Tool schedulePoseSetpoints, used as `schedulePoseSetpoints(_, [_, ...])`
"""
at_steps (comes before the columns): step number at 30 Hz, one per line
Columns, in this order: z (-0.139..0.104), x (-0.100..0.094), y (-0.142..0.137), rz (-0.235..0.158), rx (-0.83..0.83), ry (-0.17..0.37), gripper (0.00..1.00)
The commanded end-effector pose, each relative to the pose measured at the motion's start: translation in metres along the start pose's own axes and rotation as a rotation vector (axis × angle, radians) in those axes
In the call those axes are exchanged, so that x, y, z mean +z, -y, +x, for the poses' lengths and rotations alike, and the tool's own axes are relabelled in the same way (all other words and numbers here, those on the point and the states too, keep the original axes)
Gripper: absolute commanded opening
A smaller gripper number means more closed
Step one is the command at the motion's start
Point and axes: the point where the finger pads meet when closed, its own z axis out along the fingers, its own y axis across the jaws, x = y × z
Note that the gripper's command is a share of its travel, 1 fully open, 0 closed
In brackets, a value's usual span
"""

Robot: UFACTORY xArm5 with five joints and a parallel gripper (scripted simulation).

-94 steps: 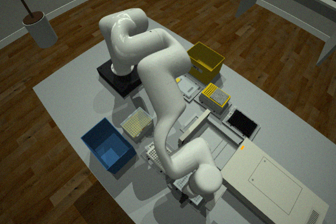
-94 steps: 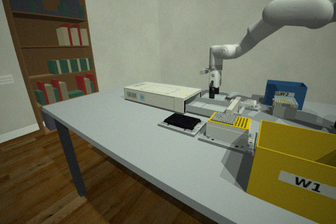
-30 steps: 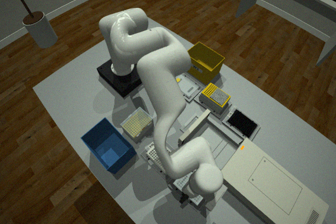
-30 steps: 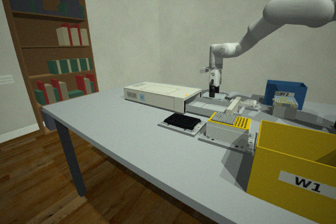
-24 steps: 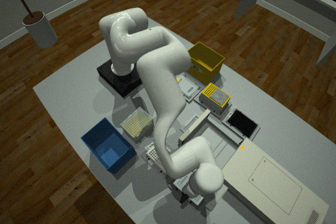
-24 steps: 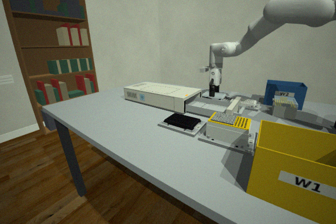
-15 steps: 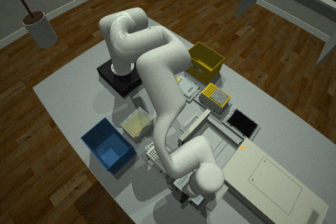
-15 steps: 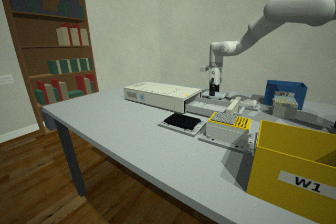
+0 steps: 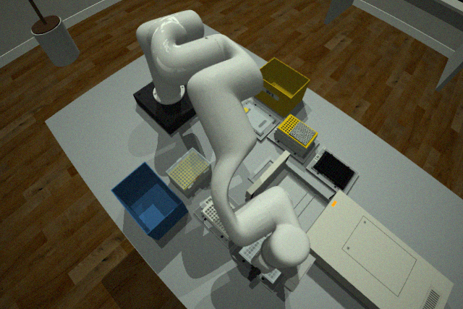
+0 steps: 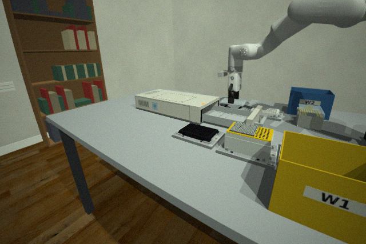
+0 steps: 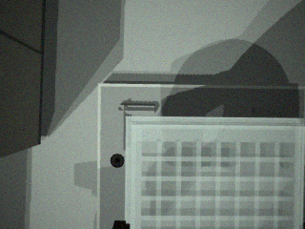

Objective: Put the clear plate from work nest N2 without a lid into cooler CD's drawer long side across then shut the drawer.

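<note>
The clear plate [image 11: 214, 172], with a grid of wells, is between my fingers, flat and just above its work nest [image 11: 111, 143]. In the top view it shows in pieces under my wrist [image 9: 251, 249]. My gripper [image 10: 233, 96] [image 9: 257, 271] points straight down and is shut on the plate; in the top view the wrist hides it. The cooler CD [image 9: 377, 253] is a beige box to the right, its orange lamp [image 9: 333, 203] lit. Its drawer [image 9: 295, 189] stands pulled out, with the beige front bar [image 9: 267, 178] on the far side from the cooler.
Another white well plate [image 9: 213, 216] sits in a nest beside my forearm. A blue bin [image 9: 149, 200] and a tip rack [image 9: 189, 171] stand left. A black plate [image 9: 333, 170], a yellow-topped tip box [image 9: 296, 133] and a yellow bin [image 9: 283, 85] stand behind the drawer.
</note>
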Motion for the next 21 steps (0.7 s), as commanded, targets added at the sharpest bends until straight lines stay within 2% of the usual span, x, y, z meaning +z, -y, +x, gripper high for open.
schedulePoseSetpoints(1, [0.001,-0.007,-0.001,0.014,0.0,-0.01,0.0])
schedulePoseSetpoints(21, [0.001,-0.038,-0.001,0.014,0.0,-0.01,0.0])
